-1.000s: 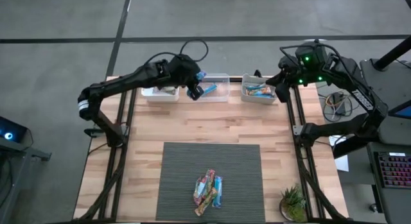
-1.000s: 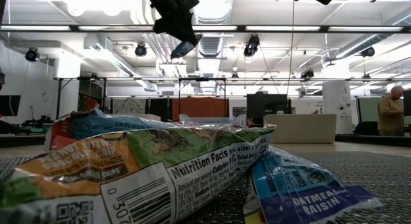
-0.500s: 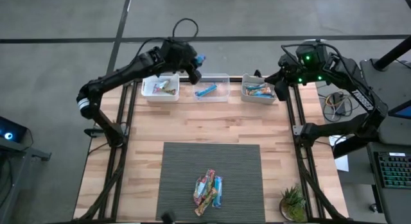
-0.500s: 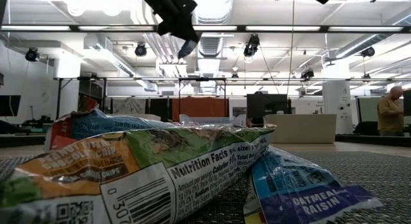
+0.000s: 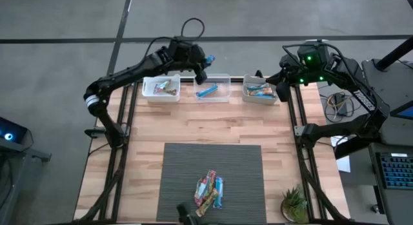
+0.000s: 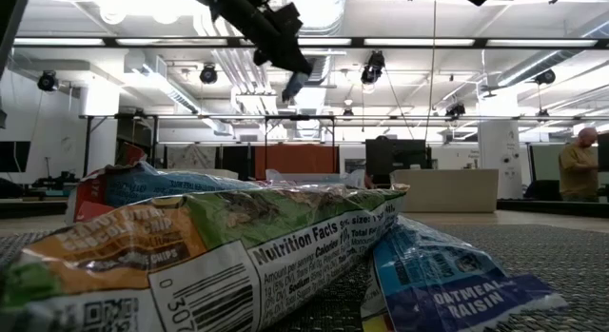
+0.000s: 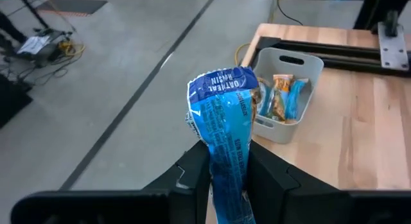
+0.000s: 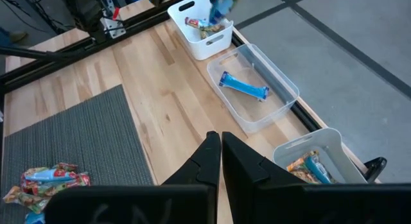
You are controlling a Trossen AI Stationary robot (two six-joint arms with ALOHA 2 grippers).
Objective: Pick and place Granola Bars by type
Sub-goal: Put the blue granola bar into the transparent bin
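Observation:
My left gripper (image 5: 201,64) is up over the table's far edge, behind the clear middle bin (image 5: 213,88), shut on a blue Granola Bar (image 7: 221,115). That bin has one blue bar (image 8: 244,86) lying flat on its floor. The left white bin (image 5: 161,88) and the right white bin (image 5: 260,91) each contain bars. A small pile of Granola Bars (image 5: 210,189) lies on the grey mat (image 5: 187,167). At the far right, my right gripper (image 8: 219,150) waits, shut and empty, high above the table. My left gripper pinches the blue bar's lower part (image 7: 226,176) between its two fingers, one on each flat side. The labelled free end (image 7: 221,86) sticks out ahead of the fingers. In the low view the bar (image 6: 293,85) slants downward from the gripper, lifted clear of everything.
Three bins stand in a row along the far edge. A small potted plant (image 5: 293,202) sits at the near right corner. Bare wood lies between the bins and the mat. A person (image 6: 578,166) stands far off in the room.
My left gripper has carried the blue bar from between the left and middle bins toward the far edge, then toward the right, and has turned as it went. The bar stays in the fingers, clear of the bins.

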